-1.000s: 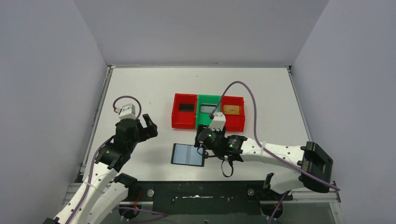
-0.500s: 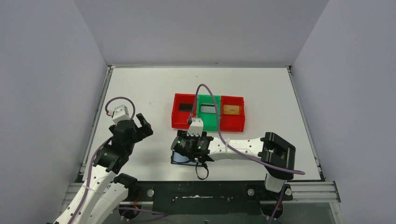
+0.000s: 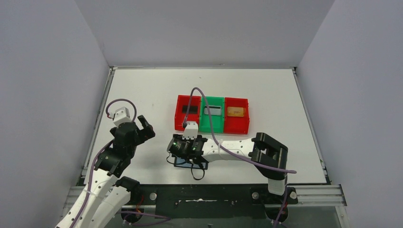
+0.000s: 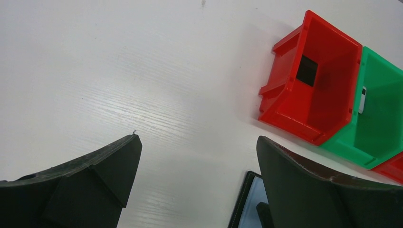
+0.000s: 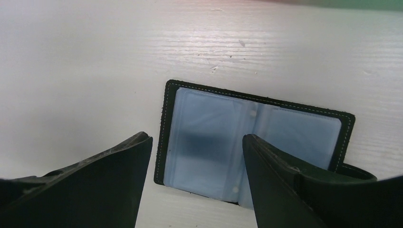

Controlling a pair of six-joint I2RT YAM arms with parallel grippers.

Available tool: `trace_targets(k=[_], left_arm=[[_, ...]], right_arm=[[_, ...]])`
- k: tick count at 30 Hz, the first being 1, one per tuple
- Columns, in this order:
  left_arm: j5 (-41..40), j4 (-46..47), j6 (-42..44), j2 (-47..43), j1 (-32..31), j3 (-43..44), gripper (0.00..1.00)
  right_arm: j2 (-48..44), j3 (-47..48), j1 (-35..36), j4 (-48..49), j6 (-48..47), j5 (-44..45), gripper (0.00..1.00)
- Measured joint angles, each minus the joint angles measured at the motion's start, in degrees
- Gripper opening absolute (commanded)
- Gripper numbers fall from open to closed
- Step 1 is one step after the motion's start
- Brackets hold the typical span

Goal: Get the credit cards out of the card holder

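Right gripper [image 5: 195, 140]: fingers spread, holding nothing, poised just above the open wallet, probably to reach into a pocket.
Card holder [image 5: 252, 137]: lies flat and open on the table [image 3: 142, 90] near its front edge, grey-blue pockets facing up for access. One pocket shows a dark patch; card or shadow, unclear.
Left gripper [image 4: 198, 138]: spread wide, empty, held well apart at the left, apparently out of the way.
Trays [image 3: 211, 128]: red, green, red in a row behind the wallet. A gold card [image 3: 235, 111] lies in the right red one.
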Motion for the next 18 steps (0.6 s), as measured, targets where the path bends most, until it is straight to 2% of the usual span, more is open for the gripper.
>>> trace_targets(k=[9, 18], left_arm=[[-0.1, 0.0, 0.0, -0.6, 0.0, 0.0, 0.95], [-0.1, 0.0, 0.0, -0.6, 0.1, 0.0, 0.94]], right_arm=[[6.3, 3.1, 0.0, -3.2, 0.0, -3.0, 0.72], [10.6, 8.5, 0.0, -9.0, -0.5, -2.5, 0.70]])
